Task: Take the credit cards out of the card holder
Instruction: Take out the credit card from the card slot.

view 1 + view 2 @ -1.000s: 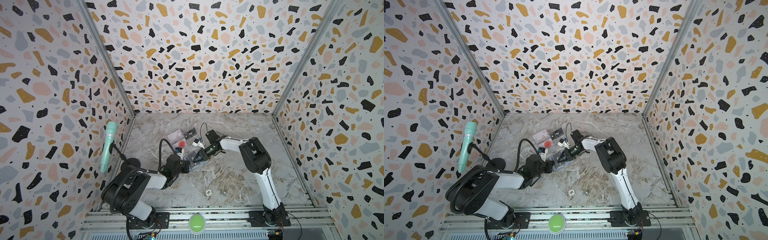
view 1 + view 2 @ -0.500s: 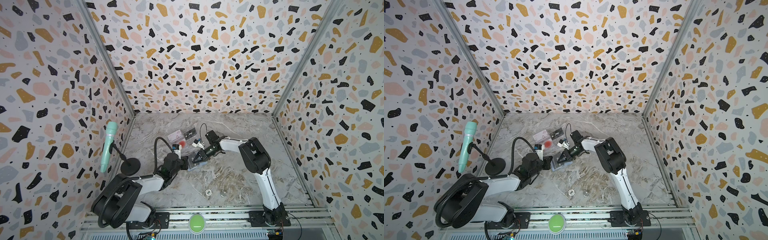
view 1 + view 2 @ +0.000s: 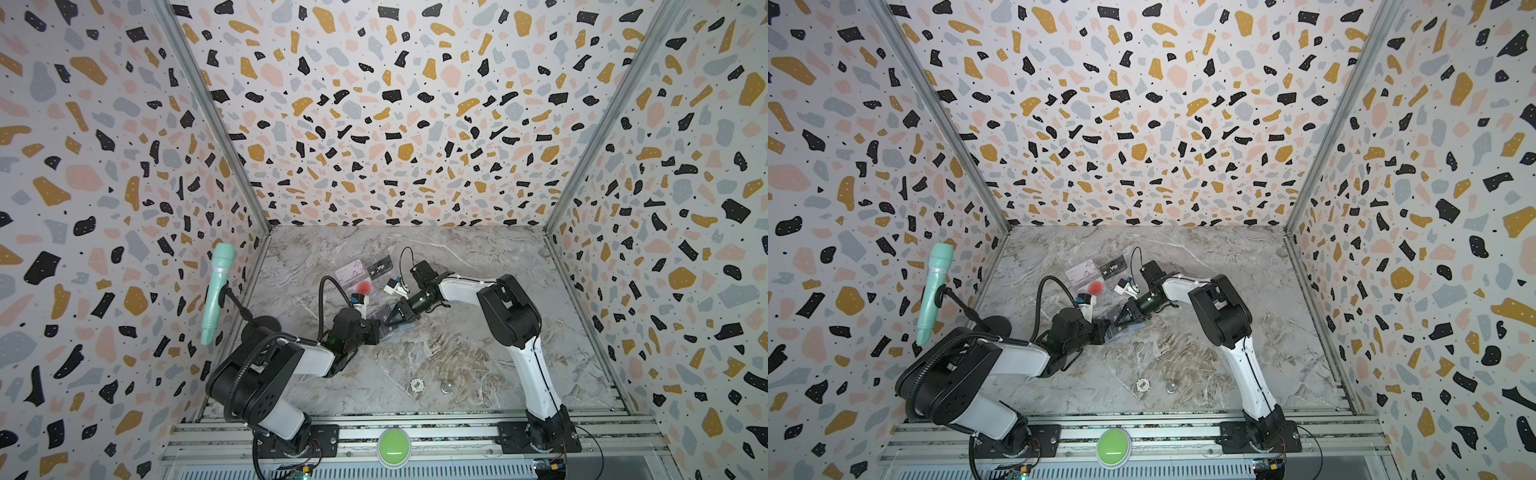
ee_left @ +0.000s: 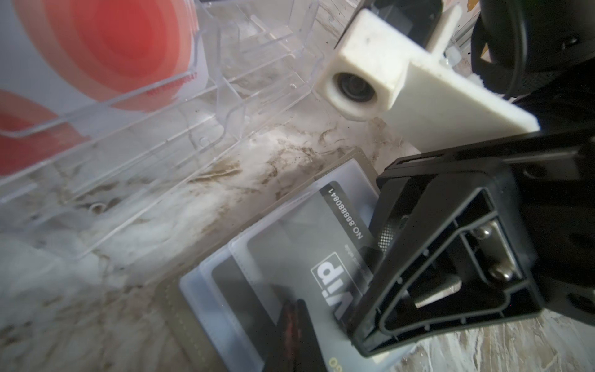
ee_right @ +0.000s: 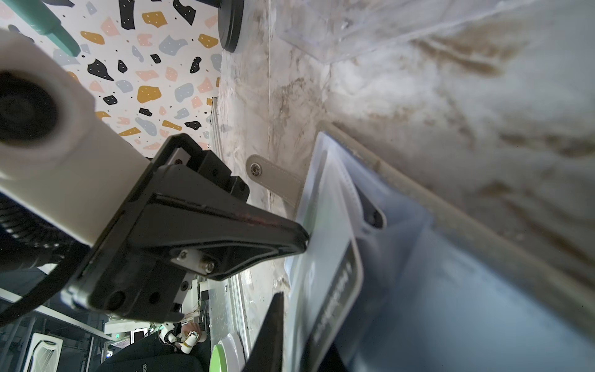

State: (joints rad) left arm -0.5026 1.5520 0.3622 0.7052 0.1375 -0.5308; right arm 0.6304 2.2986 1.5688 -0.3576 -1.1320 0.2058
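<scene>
— Far left first?
— Mint microphone (image 3: 218,291) on a black stand, close to the left wall.

— Left gripper (image 3: 378,330)?
— Low, in from the near left. Jaws clenched tight with nothing between them. Tips pressed down on the left end of the card holder (image 3: 400,328).

— Behind that, on the far side?
— Clear tray (image 4: 257,74) with the red-circle card (image 3: 365,286) propped in it. Pinkish card (image 3: 351,270) and a second black card (image 3: 380,268) just beyond. Inside the tray or behind it, cannot tell.

— And the card holder itself?
— Open and flat on the marble table (image 3: 449,345), about mid-table, between the two grippers. Taupe outside, pale blue-grey sleeves facing up, snap strap (image 5: 273,180) sticking out at one side. Black VIP card (image 4: 289,254) partly tucked in a sleeve, lettering visible.

— Right gripper (image 3: 390,320)?
— Angled down onto the holder from the far right. Jaws nearly closed, at the edge of the black VIP card's sleeve. Sleeve caught or not, hard to say.

— Anything nearer?
— White poker chip (image 3: 417,385) and a coin (image 3: 446,388), near each other, well apart from the holder.
</scene>
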